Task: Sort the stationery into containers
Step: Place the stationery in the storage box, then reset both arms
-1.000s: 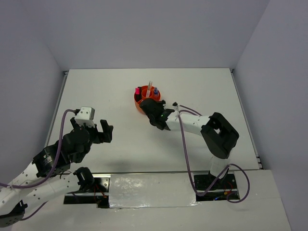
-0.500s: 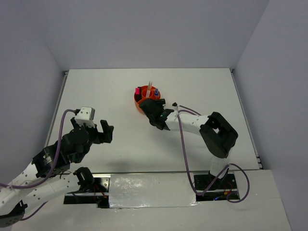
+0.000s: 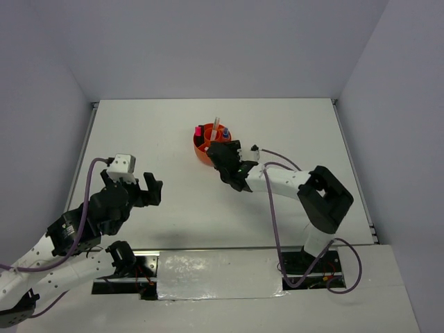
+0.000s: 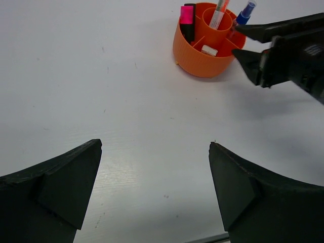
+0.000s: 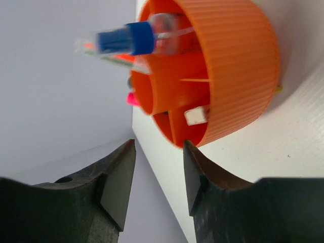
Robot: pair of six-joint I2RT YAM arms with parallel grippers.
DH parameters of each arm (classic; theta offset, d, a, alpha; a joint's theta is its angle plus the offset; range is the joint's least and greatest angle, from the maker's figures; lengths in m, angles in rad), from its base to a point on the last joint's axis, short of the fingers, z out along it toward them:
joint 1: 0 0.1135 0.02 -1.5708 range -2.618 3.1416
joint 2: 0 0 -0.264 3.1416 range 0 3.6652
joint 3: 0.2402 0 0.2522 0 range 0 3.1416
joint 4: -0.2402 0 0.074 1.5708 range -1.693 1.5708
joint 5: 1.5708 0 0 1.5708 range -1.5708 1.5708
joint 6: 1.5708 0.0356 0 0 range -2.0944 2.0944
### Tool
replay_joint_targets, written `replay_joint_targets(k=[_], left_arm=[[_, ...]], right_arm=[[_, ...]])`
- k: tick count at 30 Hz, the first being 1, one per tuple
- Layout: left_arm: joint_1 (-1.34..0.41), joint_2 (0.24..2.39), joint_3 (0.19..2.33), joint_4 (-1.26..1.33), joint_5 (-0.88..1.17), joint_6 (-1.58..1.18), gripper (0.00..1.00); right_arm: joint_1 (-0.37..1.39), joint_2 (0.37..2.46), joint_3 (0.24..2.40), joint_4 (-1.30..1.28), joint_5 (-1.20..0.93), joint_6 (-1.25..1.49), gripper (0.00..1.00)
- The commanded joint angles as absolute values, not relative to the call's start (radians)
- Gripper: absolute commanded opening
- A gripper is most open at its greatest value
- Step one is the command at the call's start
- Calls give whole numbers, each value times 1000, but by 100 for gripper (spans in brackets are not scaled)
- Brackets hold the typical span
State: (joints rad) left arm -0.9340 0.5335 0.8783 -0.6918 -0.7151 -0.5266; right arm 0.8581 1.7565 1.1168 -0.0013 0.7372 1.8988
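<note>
Your left tool [image 4: 154,147] hangs nearest you over the bare surface [image 4: 101,101]. Its jaws are spread wide with nothing between them, and it is well apart from the work.

Further out, your right tool [image 5: 158,147] is just beside the orange organiser [image 5: 238,66], on its near side. Its jaws are apart and nothing is held between them. Its wrist camera looks past them at the ribbed wall and into the ring compartments.

The organiser already holds these items:
- A short pale piece [image 4: 209,50] lies in a near ring compartment.
- A thin pen [image 4: 218,12] stands in the central tube.
- A pink-black highlighter [image 4: 187,17] stands upright in a ring compartment on the far left.
- A blue-capped marker [image 5: 124,39] leans out over the rim on the side nearest your right tool.

Something orange shows behind the marker in the right wrist view. It is too blurred to say whether it is another highlighter or a pen.

I judge the sorting to be at or close to its end. Both tools are empty, several items are in the organiser, and the overhead view shows no loose stationery on the surface. A small piece could be hidden beneath either arm, so check there. If nothing turns up, what is left is drawing the right tool back from the rim without catching the leaning marker.
</note>
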Motion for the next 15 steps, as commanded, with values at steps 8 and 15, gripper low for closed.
replay_joint_targets(k=[8,15], left_arm=[[-933,630,957,-851,-957,-739,99],[-775,774,1040,-830,-838,-707,99]], right_arm=[[847,1244,913,238,510,796,81],[859,948,1011,-369,523,356,100]])
